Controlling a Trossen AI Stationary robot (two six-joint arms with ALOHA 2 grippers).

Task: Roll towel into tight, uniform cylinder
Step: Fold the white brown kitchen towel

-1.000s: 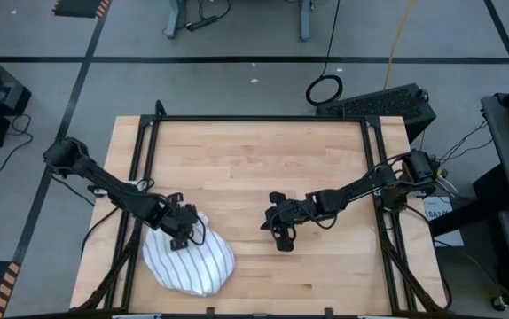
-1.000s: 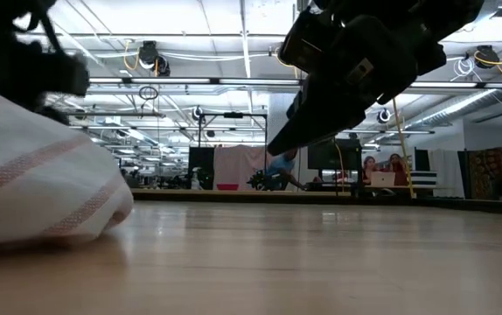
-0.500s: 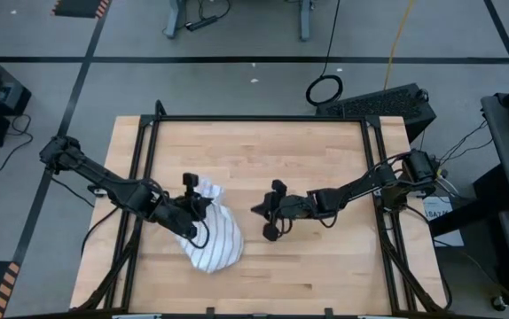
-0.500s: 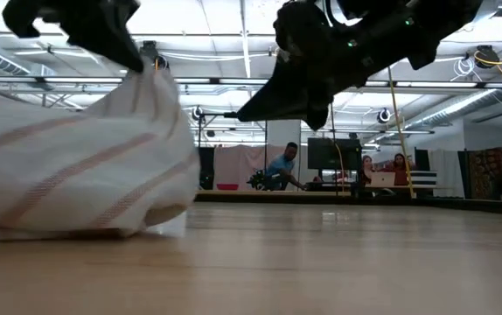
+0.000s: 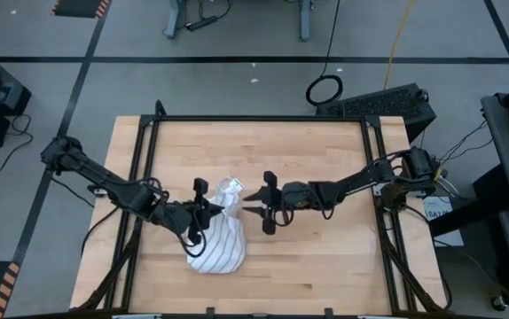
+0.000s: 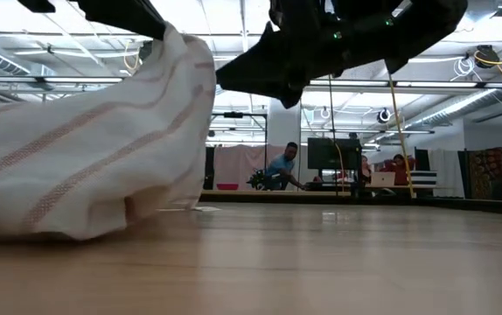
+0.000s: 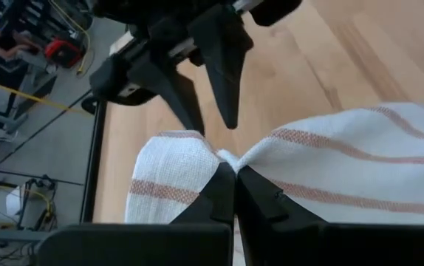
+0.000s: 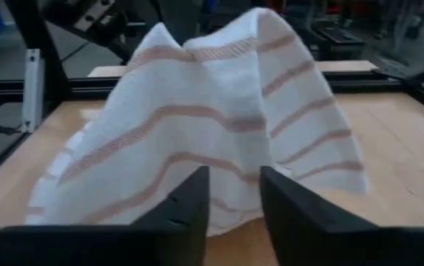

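Bunching up into a loose peaked heap, the towel point(image 5: 216, 241) sits on the wooden table point(image 5: 325, 151), left of centre and toward the near edge in the high view. White cloth, thin stripes, not rolled; lower part spreads on the wood, upper part pulled up to a point. In the low view the towel point(image 6: 85, 149) rises in a slope from the tabletop to its lifted corner at the top.

Left gripper point(image 5: 203, 209) is at that raised part, fingers pinched together with a fold of cloth clamped between them; the left wrist view shows the closed fingertips point(image 7: 230, 181) biting the gathered cloth, which puffs out on both sides of them.

Right gripper point(image 5: 256, 200) is just beside the towel's peak on the table's centre side, pointing at it, close to the left gripper. Its fingers point(image 8: 190, 199) stand partly apart with a gap between them; nothing is held, and the towel point(image 8: 212, 125) is ahead of them.

People sit at desks far behind the table point(image 6: 279, 166).
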